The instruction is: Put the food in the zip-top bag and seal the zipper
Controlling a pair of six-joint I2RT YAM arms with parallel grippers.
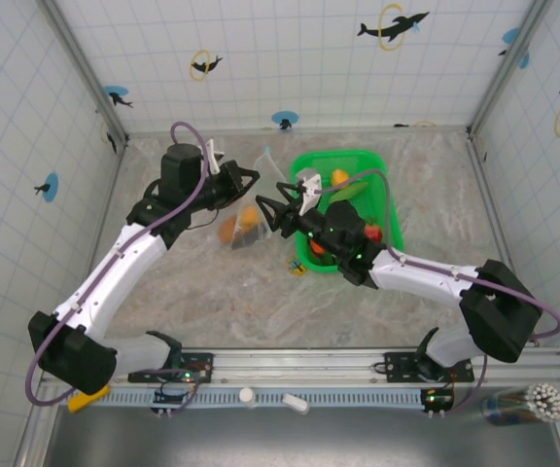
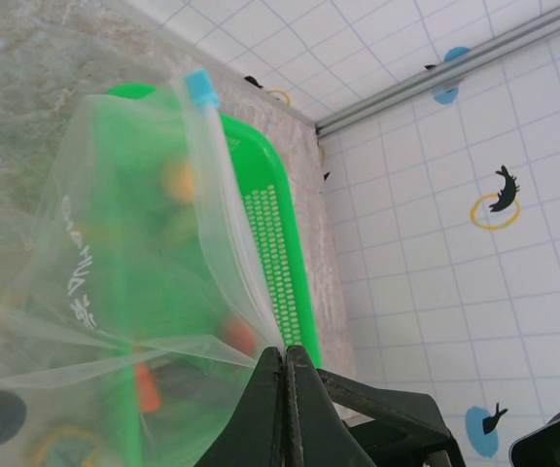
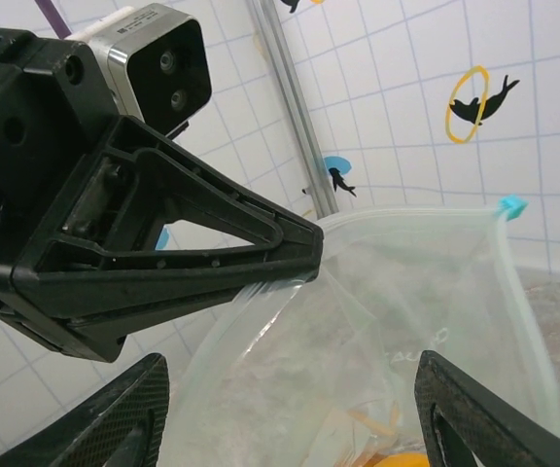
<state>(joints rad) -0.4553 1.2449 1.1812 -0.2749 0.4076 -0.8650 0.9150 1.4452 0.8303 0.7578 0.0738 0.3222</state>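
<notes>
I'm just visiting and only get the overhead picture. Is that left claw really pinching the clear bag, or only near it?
Observer: It is pinching it. In the left wrist view the left gripper is shut, with the thin film of the zip-top bag caught between its fingers.
Visitor: And the other claw?
Observer: In the right wrist view the right gripper is open. Its fingers are spread wide, and the held-up bag is ahead between them.
Visitor: How does the bag close?
Observer: Up close, a small blue tab sits at the top end of the zipper.
</notes>
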